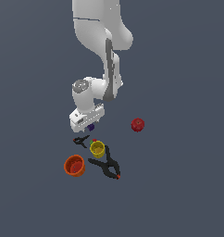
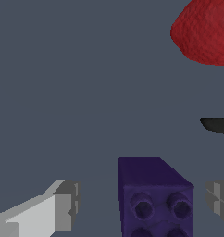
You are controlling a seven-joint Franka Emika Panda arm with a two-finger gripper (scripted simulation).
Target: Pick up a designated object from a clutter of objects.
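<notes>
The tiny dark purple cube (image 2: 155, 199) has round studs on one face. It lies between my two grey fingertips (image 2: 63, 208), with a gap on each side. My gripper (image 2: 144, 203) is open around it and does not touch it. In the exterior view the gripper (image 1: 88, 123) is low over the ground, and only a bit of the cube (image 1: 91, 127) shows beneath it. The red ball (image 1: 137, 124) lies apart, toward the exterior view's right, and does not show in the wrist view (image 2: 206, 32).
A small black clamp (image 1: 80, 140), a yellow cup (image 1: 97, 148), an orange cup (image 1: 74, 165) and a larger black clamp with orange tips (image 1: 106, 163) lie just in front of the gripper. A dark curved edge (image 2: 218, 125) shows in the wrist view.
</notes>
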